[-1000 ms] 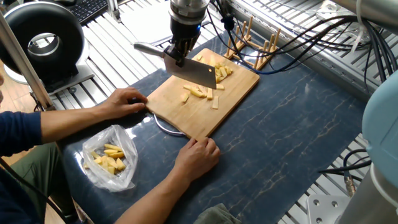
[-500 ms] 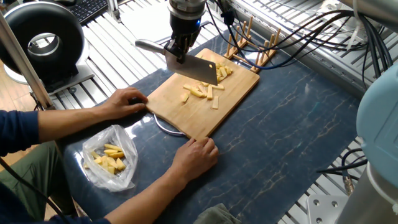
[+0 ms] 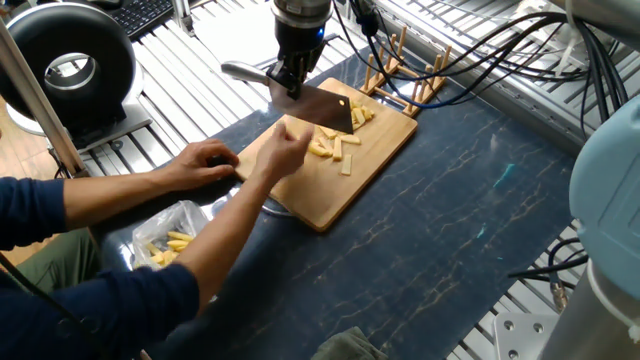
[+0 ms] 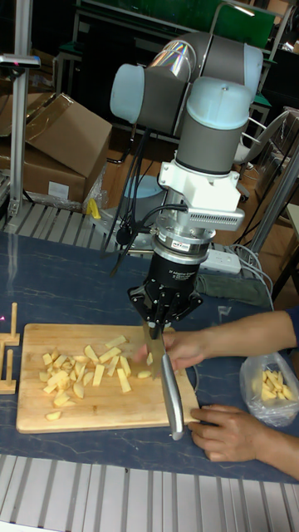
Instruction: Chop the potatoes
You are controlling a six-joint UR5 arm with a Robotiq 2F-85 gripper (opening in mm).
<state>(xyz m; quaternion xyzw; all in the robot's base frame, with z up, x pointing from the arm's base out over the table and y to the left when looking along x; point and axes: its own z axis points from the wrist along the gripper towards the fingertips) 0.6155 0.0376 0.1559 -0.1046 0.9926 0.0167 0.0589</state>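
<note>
Pale yellow potato sticks (image 3: 338, 147) (image 4: 87, 370) lie scattered on the far half of a wooden cutting board (image 3: 335, 195) (image 4: 108, 416). My gripper (image 3: 287, 80) (image 4: 166, 320) is shut on the top of a cleaver's blade, held above the potatoes at the board's far side. A person's right hand (image 3: 285, 150) (image 4: 178, 349) reaches onto the board, right beside the blade and the pieces. Their left hand (image 3: 205, 160) (image 4: 232, 432) holds the board's near left edge.
A clear plastic bag (image 3: 170, 245) (image 4: 270, 386) with yellow pieces lies near the person, partly hidden by the arm. A wooden peg rack (image 3: 410, 75) (image 4: 8, 357) stands past the board. A round black lamp (image 3: 65, 65) sits far left, cables run behind.
The person's right hand left the board's near corner and moved up onto the board beside the potato pieces. The cleaver rose slightly and drifted back.
</note>
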